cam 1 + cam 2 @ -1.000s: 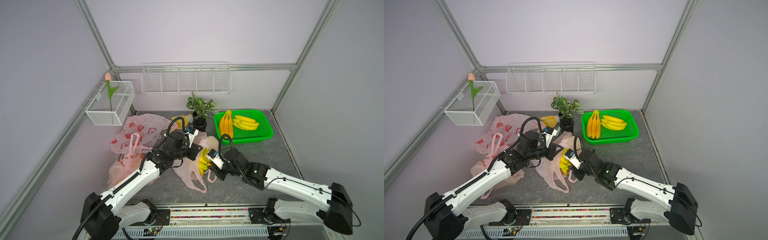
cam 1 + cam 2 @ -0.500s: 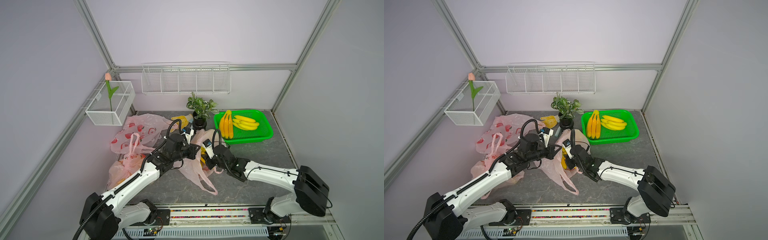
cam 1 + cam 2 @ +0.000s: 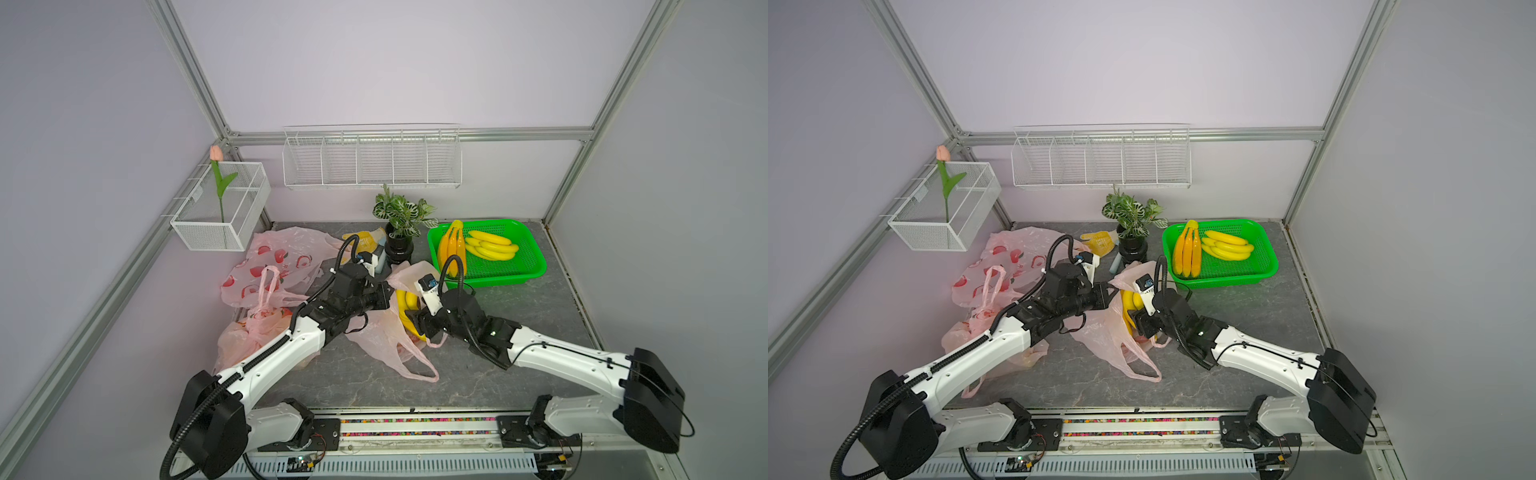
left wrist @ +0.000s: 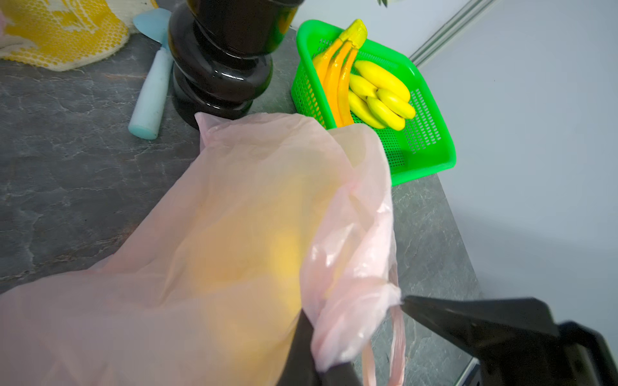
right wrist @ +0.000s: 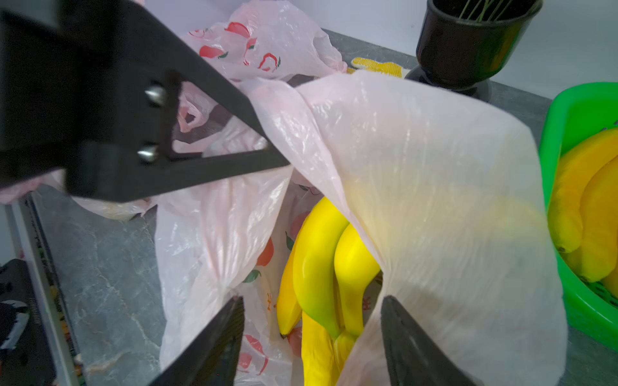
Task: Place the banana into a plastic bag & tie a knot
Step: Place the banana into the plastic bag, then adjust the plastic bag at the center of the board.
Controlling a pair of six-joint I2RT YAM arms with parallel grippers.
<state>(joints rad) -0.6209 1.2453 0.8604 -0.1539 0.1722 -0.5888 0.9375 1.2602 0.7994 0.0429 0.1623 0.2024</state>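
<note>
Slippage worries me: my left claw (image 3: 384,291) pinches the rim of the plastic bag (image 3: 380,338), my right claw (image 5: 311,300) hangs, jaws apart, over the banana bunch (image 5: 317,254) inside; thin film could slide free.

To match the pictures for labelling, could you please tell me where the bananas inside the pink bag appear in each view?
Top view: bananas just below centre, in the pink bag's mouth.
Top view: same, slightly left of centre.
Left wrist: yellow blur through the bag film, lower middle.
Right wrist: clearly seen, lower centre.
Shared landmark: green basket.
</note>
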